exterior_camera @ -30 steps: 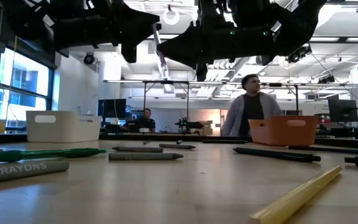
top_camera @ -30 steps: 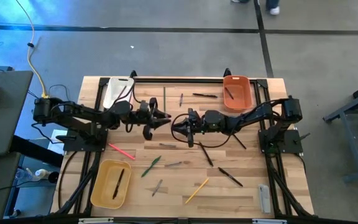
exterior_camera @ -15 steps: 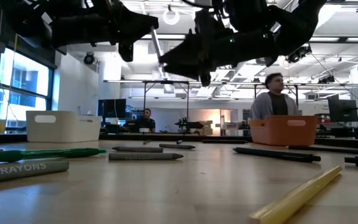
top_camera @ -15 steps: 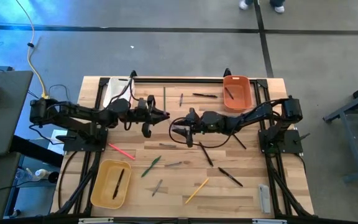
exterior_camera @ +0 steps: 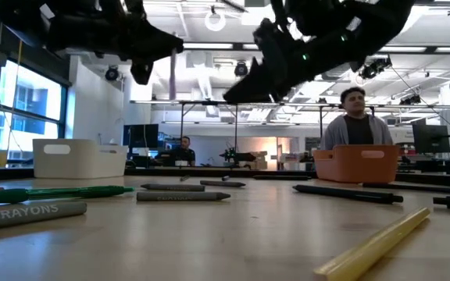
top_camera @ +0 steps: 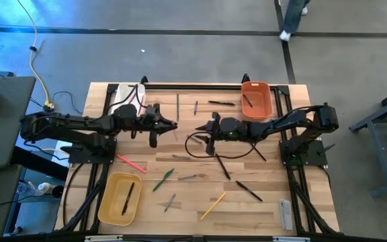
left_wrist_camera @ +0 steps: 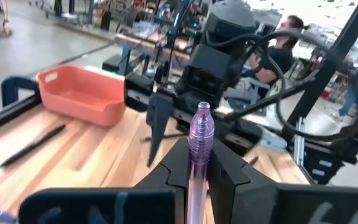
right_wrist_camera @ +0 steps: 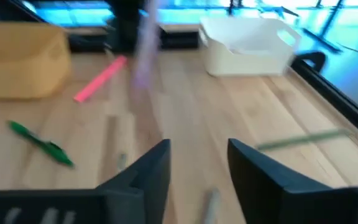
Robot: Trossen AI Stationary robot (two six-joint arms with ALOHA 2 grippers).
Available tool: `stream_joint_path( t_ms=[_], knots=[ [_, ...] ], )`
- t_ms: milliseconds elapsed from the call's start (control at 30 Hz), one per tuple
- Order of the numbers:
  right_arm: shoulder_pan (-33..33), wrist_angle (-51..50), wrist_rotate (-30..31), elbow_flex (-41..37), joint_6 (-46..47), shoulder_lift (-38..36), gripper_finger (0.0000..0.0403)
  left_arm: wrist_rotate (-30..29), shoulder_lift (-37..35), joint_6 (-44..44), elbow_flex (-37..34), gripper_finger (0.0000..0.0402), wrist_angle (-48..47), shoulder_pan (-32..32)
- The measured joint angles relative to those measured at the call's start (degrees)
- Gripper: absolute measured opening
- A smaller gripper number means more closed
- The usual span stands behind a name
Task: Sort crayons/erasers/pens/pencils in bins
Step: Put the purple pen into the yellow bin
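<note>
purple pen (left_wrist_camera: 200, 140) clamped in left tool (left_wrist_camera: 191, 163); right tool (right_wrist_camera: 194, 165) open

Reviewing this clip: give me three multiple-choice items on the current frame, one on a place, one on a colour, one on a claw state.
1. Where does the orange bin sit?
A. far right corner
B. near left corner
C. table centre

2. What colour is the pen in the left claw?
A. green
B. purple
C. yellow

3. How is the right claw?
A. shut on a pencil
B. shut, empty
C. open, empty

Answers:
1 A, the high view shows it at the far right corner.
2 B, the left wrist view shows a translucent purple barrel.
3 C, the right wrist view shows bare table between parted fingers.
</note>
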Motion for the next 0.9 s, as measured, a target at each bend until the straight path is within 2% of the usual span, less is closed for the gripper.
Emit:
stream_joint_path(
  t_ms=[167,300,533,767,900],
  knots=[
    [-0.43,7.35,0.42,-5.22,0.27,0.01,0.0059,-0.07,-3.65,-1.72,0.40,0.0013,-9.78,-0.85],
    [-0.46,14.84,0.41,-8.75,0.24,0.03,0.0007,-1.45,-5.30,-2.09,3.99,0.0013,-21.45,-3.01],
    [-1.14,18.06,0.40,-11.79,0.30,-0.09,0.0017,-6.80,-5.43,-3.85,13.08,0.0013,-43.30,-9.17],
    [-1.14,18.14,0.39,-11.84,0.23,-0.11,0.0003,-9.82,-5.38,-13.68,20.10,0.0013,-60.19,-16.30],
    [-1.14,18.12,0.38,-11.84,-0.07,-0.11,0.0003,-10.99,-5.06,-20.39,22.57,0.0013,-65.47,-20.83]
  ],
)
